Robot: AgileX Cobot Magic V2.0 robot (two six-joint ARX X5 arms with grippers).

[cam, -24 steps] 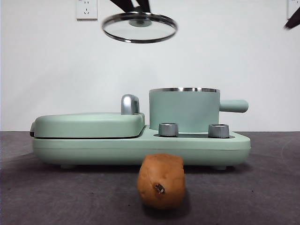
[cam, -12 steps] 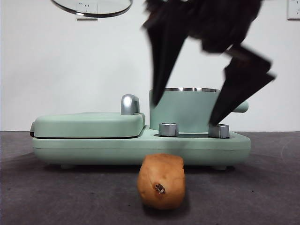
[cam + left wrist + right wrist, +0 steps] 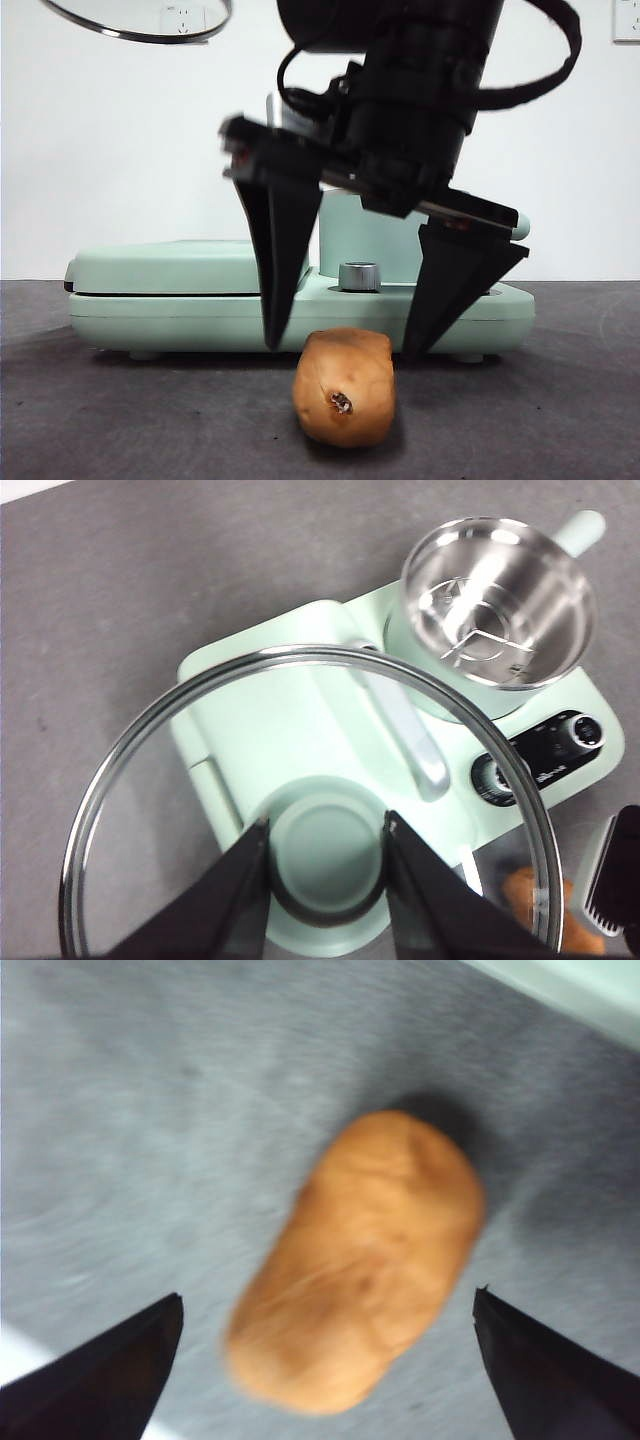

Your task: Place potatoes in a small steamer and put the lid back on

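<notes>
In the front view the right pincer (image 3: 340,345) is hanging just above the potato (image 3: 343,387), its two black jaws spread wide, one tip to each side of the potato and neither touching it. The potato is lying on the dark bench (image 3: 120,420), near the front of the mint cooker base (image 3: 150,310), its dark eye spot facing the camera. The arm's black body is hiding most of the small steamer (image 3: 345,235); only a strip of its mint wall is showing between the jaws, and one steel knob (image 3: 360,276) is peeking out below. The lid (image 3: 140,20) is sitting high, well above the cooker base, cut off by the top edge so only its lower steel rim is showing.

In the left wrist view the left pincer (image 3: 325,865) is clamped on the lid's mint knob (image 3: 325,860), a jaw pressing each side. Through the glass the griddle cover (image 3: 260,750) and its chrome handle (image 3: 405,730) are showing. Beyond the lid's rim the small steamer (image 3: 498,600) is standing open on the cooker base, its steel inside bare. The potato is only an orange sliver here, blurred behind the glass.

In the right wrist view the picture is smeared; the potato (image 3: 355,1260) is lying between the parted jaws, apart from both.
</notes>
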